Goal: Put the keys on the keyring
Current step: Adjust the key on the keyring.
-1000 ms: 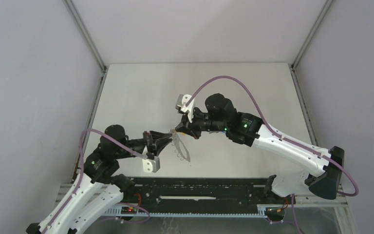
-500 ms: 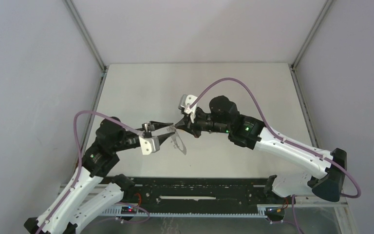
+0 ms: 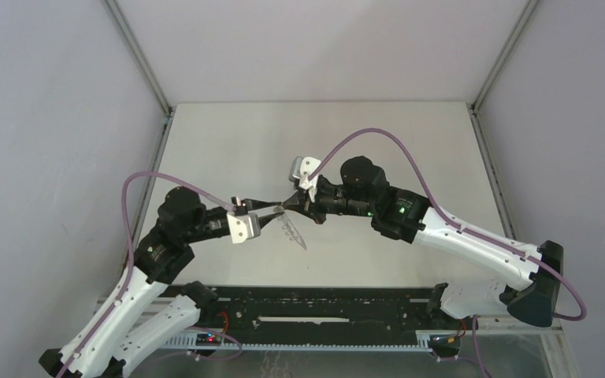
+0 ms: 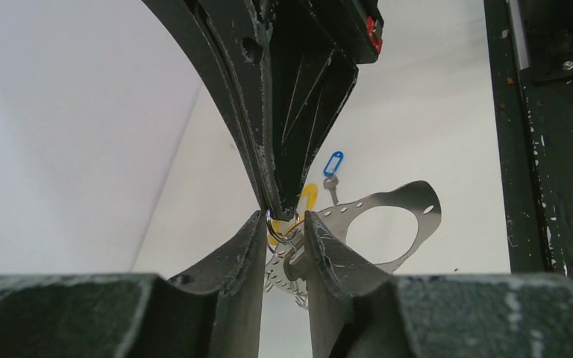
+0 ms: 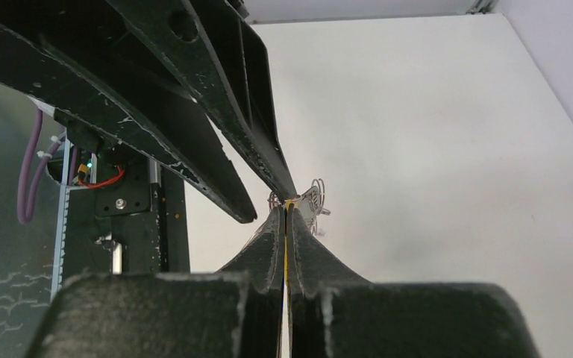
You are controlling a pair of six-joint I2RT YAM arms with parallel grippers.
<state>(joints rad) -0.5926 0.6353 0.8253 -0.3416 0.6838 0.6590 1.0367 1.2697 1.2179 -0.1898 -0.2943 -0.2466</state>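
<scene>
My right gripper holds the keyring (image 3: 294,233) in the air over the middle of the table. In the left wrist view the keyring (image 4: 410,212) is a flat grey hoop with small holes, and one of its small metal loops (image 4: 280,226) sits between my left gripper's (image 4: 282,221) narrow-set tips. My right gripper (image 3: 286,206) is shut on the yellow key (image 5: 286,246), seen edge-on between its fingers (image 5: 272,239). Its tip meets the loop from the other side, with the yellow head (image 4: 308,197) just behind. The blue key (image 4: 333,163) lies on the table beyond.
A black rail (image 3: 323,303) runs along the table's near edge, below both arms. Grey walls close the table (image 3: 228,142) on the left, back and right. Purple cables arch over both arms.
My left gripper has moved up until its tips meet the right gripper's tips. The keyring now hangs more edge-on to the top camera. The right gripper has barely shifted.
</scene>
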